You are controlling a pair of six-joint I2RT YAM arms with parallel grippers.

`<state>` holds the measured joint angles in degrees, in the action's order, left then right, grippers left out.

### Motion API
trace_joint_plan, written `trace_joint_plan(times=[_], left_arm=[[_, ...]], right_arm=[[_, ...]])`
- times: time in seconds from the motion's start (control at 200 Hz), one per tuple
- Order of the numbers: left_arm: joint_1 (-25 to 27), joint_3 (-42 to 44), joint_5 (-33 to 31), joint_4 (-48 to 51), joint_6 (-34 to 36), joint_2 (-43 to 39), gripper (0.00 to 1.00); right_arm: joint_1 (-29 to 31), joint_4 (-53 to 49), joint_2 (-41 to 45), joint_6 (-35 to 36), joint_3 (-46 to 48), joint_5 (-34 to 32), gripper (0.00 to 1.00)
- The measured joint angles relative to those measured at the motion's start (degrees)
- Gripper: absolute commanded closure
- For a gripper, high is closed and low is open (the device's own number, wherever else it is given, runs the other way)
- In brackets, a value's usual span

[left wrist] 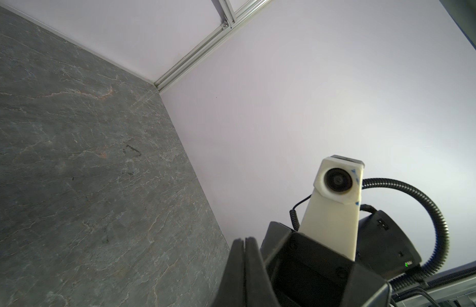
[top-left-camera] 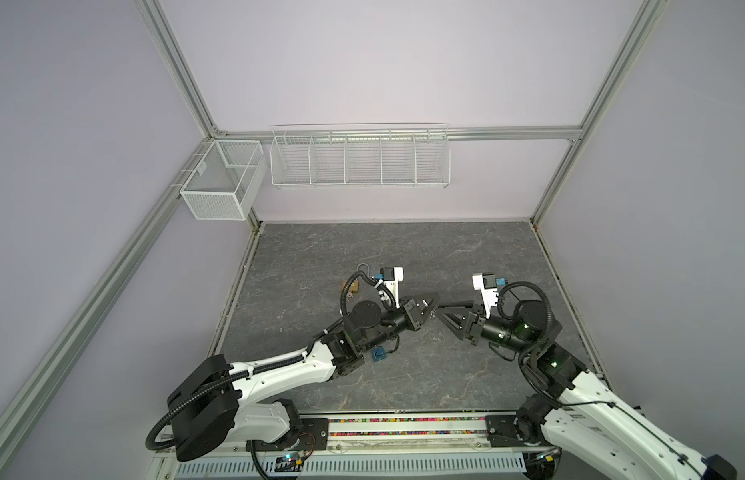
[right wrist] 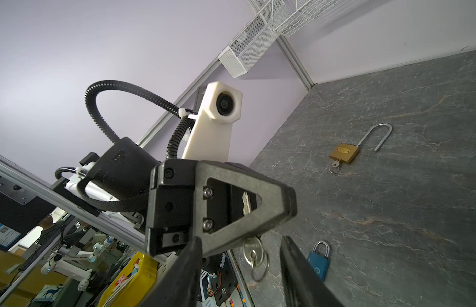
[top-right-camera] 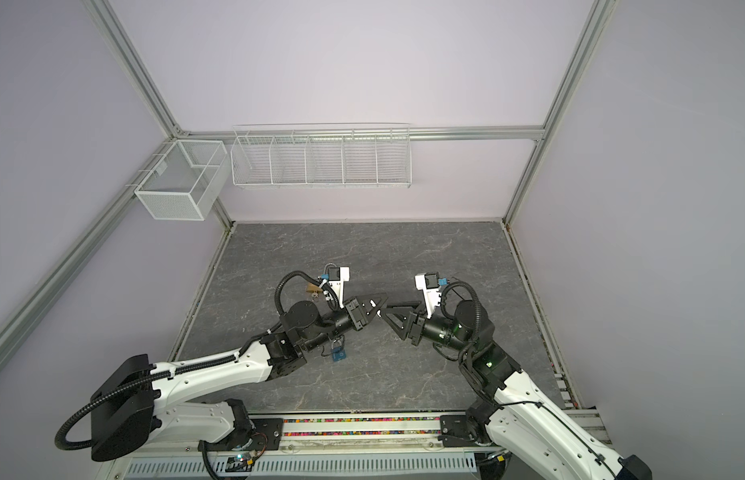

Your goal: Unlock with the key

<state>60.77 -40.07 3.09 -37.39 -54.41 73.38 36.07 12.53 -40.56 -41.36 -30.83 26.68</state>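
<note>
My left hand (left wrist: 244, 240) is clamped on the key (right wrist: 254, 255), mid-frame in both top views. My right hand (right wrist: 241, 240) is open, key head showing between its fingers.

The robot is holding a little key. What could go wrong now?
The left gripper pinches the key by its blade, head and ring dangling. If the open right gripper bumps it while reaching in, it could slip and drop.
The blue padlock lies loose on the table, so it might slide away when the key is pushed in.
</note>
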Motion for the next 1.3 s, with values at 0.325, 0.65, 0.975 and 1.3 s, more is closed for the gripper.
trace_joint_plan(times=[0.325,0.65,0.975,1.3], left_arm=[[0.0,0.1,1.7,-5.3,-1.5,0.1,1.0],[-0.4,0.1,3.3,-8.8,-2.4,1.7,1.0],[-0.5,0.1,4.0,-10.6,-2.6,2.3,1.0],[-0.9,2.6,5.9,-16.0,-3.7,2.7,0.41]], right_arm=[[0.0,2.3,-3.6,-0.5,0.0,1.9,0.57],[0.0,3.4,-3.5,-0.2,-0.3,3.4,0.75],[0.0,3.6,-3.3,-0.3,-0.8,4.3,0.91],[-0.1,3.1,-2.0,-0.3,-0.8,3.4,0.94]])
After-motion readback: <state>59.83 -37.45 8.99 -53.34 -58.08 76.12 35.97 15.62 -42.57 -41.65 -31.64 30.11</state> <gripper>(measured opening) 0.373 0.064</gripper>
